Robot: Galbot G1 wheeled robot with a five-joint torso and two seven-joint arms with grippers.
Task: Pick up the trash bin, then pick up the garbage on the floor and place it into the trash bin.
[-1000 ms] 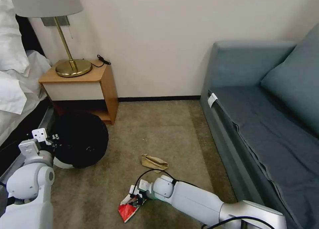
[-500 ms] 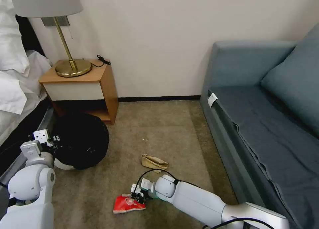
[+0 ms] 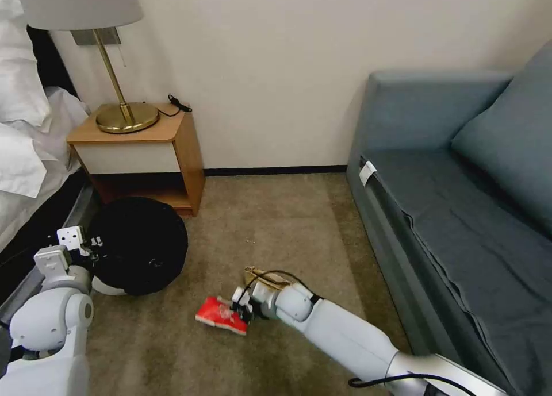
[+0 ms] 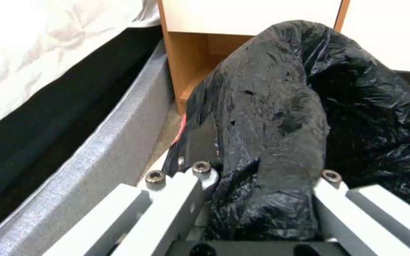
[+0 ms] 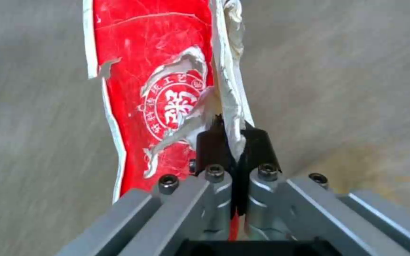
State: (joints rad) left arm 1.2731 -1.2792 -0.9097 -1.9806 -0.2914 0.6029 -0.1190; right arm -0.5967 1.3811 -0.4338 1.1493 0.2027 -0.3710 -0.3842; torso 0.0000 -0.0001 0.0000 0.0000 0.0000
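The trash bin, white with a crinkly black bag over it, is at the left by the nightstand. My left gripper is shut on its near rim; in the left wrist view the black bag bulges between the fingers of that gripper. My right gripper is shut on the edge of a flat red packet, holding it just above the carpet. The right wrist view shows this gripper pinching the packet, which hangs from it. A crumpled tan paper bag lies just behind the right wrist.
A wooden nightstand with a brass lamp stands against the wall behind the bin. The bed runs along the left and a blue-grey sofa fills the right. Open carpet lies between them.
My right gripper has raised the red packet off the carpet and carried it forward, up beside the paper bag. The left gripper stays on the bin's rim.
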